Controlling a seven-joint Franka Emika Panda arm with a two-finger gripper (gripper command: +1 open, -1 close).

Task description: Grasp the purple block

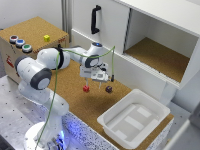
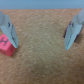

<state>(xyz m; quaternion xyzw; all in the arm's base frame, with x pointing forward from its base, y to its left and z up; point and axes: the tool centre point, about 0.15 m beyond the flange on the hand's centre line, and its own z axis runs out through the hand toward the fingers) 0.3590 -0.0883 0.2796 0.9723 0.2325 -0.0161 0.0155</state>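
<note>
The white cabinet point(image 1: 150, 35) fills the far side of the scene beyond the gripper, with an open compartment floored in cork and a closed door bearing a black handle point(image 1: 95, 19). The cork-topped table point(image 1: 75, 97) runs beneath the gripper and carries the loose things. The white Franka arm point(image 1: 45, 70) reaches out over this table, a green cable point(image 1: 52, 100) trailing along it. A white plastic bin point(image 1: 134, 117) sits on the table well apart from the gripper, toward the exterior view's right and nearer the camera. A cork-faced box point(image 1: 30, 35) stands well away on the exterior view's left, behind the arm, with three round buttons point(image 1: 20, 43) on its top and a small yellow cube point(image 1: 46, 38) near its right edge. The gripper point(image 1: 98, 77) hangs above the table, pointing down, its fingers spread apart with nothing between them; in the wrist view the two fingers point(image 2: 9, 30) frame only bare cork. The red cube point(image 1: 86, 88) lies on the table below the gripper and a little toward the exterior view's left; in the wrist view it shows just outside one finger, partly hidden by it, though whether they touch cannot be told. The purple block point(image 1: 108, 89) rests on the table near the gripper, a little toward the exterior view's right of it and apart from the red cube, outside the open fingers.
</note>
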